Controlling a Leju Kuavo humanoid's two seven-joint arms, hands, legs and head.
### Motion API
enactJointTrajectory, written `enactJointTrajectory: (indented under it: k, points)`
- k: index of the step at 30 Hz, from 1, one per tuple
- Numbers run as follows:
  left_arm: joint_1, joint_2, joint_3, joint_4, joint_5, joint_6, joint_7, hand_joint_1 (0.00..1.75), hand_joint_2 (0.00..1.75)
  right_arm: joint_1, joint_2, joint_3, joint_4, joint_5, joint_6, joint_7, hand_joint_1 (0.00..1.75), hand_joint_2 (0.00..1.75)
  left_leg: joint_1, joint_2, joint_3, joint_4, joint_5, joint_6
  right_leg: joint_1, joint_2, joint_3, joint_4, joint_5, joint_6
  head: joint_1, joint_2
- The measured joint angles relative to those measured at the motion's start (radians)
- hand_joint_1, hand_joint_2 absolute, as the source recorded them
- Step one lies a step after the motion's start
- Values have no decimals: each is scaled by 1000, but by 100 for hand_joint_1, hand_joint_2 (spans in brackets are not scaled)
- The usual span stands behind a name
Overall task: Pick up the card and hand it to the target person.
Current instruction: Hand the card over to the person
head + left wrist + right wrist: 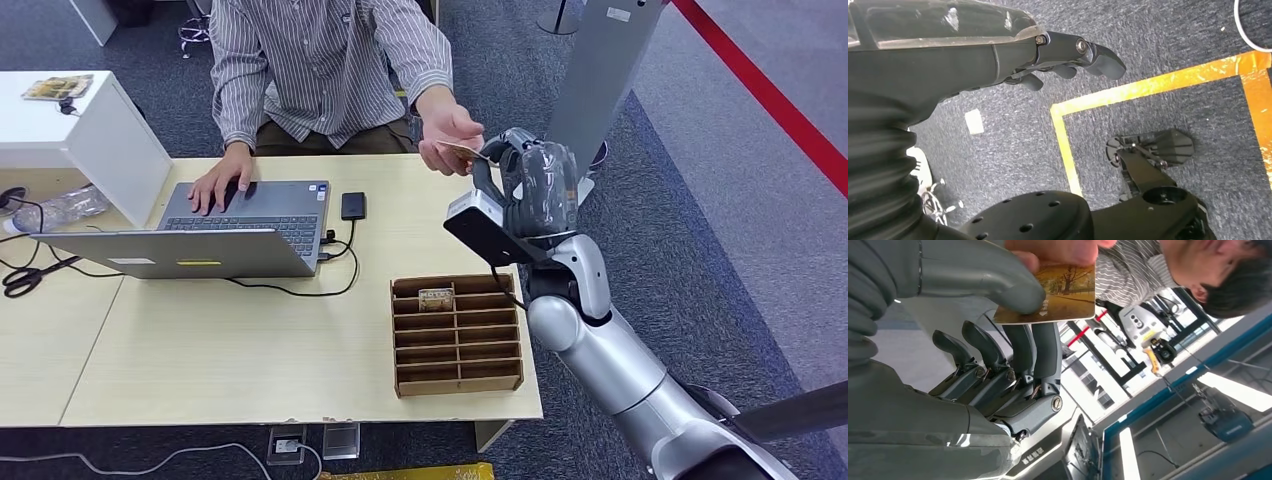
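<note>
Above desk, right hand (535,185) pinches card (1055,295).

Colours for you, operator:
- card (1058,292): gold-brown, printed autumn tree scene.
- right robot hand (535,185): grey shell, darker grey fingers (1035,347).
- left robot hand (1068,57): dark grey, near black.
- person's shirt (320,60): grey-white thin stripes.
- desk (220,350): pale wood grain.
- divided tray (457,335): brown cardboard.
- laptop (190,240): silver-grey, yellow sticker on lid.
- carpet (720,220): blue-grey speckle, red stripe (770,95) across it.
- floor tape (1153,87): yellow-gold on grey carpet.
</note>
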Motion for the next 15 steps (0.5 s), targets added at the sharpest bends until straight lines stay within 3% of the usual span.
enactJointTrajectory:
  k: [1,2,5,6,9,15]
  points:
    - [1,0,-1,0,0,0,0,0,175,-1,5,1,17,2,-2,0,162,175,0,0,0,0,0,0,0,0,0,0,0,0,0,0]
    - [1,0,-2,0,0,0,0,0,131,-1,9,2,32,3,-4,0,122,175,0,0,0,0,0,0,0,0,0,0,0,0,0,0]
    - [4,0,-5,0,2,-3,-1,0,131,-1,21,4,69,2,-8,-2,0,175,0,0,0,0,0,0,0,0,0,0,0,0,0,0]
    - [4,0,-5,0,1,-5,-2,0,131,-1,24,4,79,1,-9,-4,0,175,0,0,0,0,0,0,0,0,0,0,0,0,0,0]
    - [5,0,-8,0,-6,-12,-2,0,0,-1,32,6,102,-6,-11,-7,0,175,0,0,0,0,0,0,0,0,0,0,0,0,1,0]
    - [7,0,-13,0,8,6,3,0,0,15,37,6,111,-70,-15,-8,0,175,0,0,1,0,0,0,0,0,0,0,0,0,0,0]
